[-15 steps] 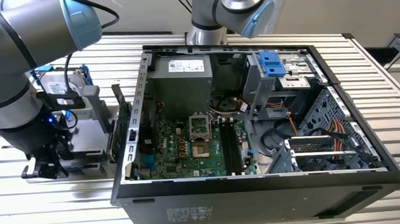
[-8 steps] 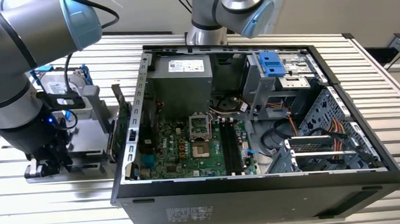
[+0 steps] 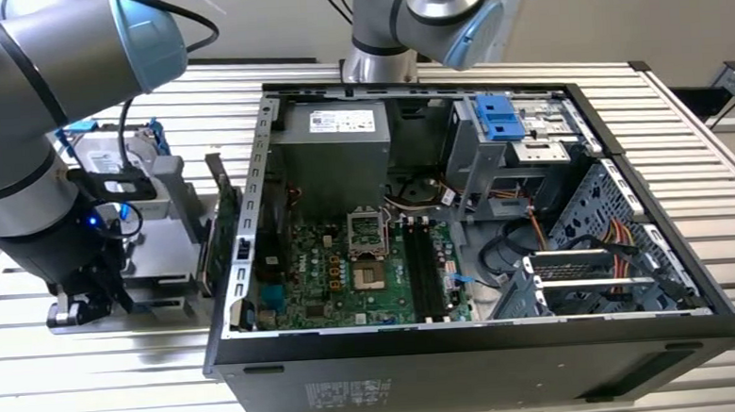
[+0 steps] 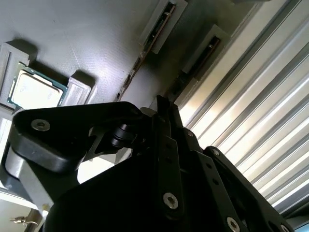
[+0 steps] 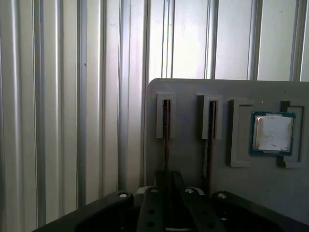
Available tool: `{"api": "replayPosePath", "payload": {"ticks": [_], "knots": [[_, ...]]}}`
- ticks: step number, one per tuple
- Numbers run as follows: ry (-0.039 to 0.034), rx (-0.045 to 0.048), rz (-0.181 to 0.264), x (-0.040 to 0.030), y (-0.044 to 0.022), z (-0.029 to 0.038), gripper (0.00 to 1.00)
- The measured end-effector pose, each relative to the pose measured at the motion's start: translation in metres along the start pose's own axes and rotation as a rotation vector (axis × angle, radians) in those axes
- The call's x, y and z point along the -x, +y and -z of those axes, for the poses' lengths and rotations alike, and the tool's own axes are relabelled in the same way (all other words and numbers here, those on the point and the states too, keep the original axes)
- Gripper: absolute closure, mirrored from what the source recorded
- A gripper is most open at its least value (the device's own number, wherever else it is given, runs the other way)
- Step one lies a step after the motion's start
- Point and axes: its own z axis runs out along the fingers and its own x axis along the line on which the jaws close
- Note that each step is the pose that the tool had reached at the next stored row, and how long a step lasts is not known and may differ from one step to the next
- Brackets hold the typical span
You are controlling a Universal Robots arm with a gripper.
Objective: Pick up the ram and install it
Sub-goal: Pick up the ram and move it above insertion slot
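Observation:
The ram (image 5: 166, 126) is a thin dark stick standing on edge in one of two narrow slots of a grey parts tray (image 5: 193, 92); the ram (image 4: 144, 54) also appears in the second wrist view. My gripper (image 5: 169, 176) is low over the tray at the exterior view's left (image 3: 86, 304), its fingers pressed together on the middle of that stick. A second like stick (image 5: 211, 125) stands in the neighbouring slot. The motherboard's long black slots (image 3: 424, 269) lie inside the open computer case (image 3: 476, 342).
A processor chip (image 5: 273, 133) sits in a tray pocket beside the sticks. On the tray in the exterior view stand a green card on edge (image 3: 217, 223) and a drive in a blue bracket (image 3: 126, 154). The case wall rises just right of the tray. A ribbed metal table (image 3: 88, 400) lies underneath.

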Motion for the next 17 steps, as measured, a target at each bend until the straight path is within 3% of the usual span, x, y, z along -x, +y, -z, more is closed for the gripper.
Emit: {"api": "replayPosePath", "payload": {"ticks": [10,17], "knots": [[0.0,0.0,-0.001,0.0,0.0,0.0012,1.0],[0.0,-0.0001,-0.001,-0.0001,-0.0001,0.0081,1.0]]}}
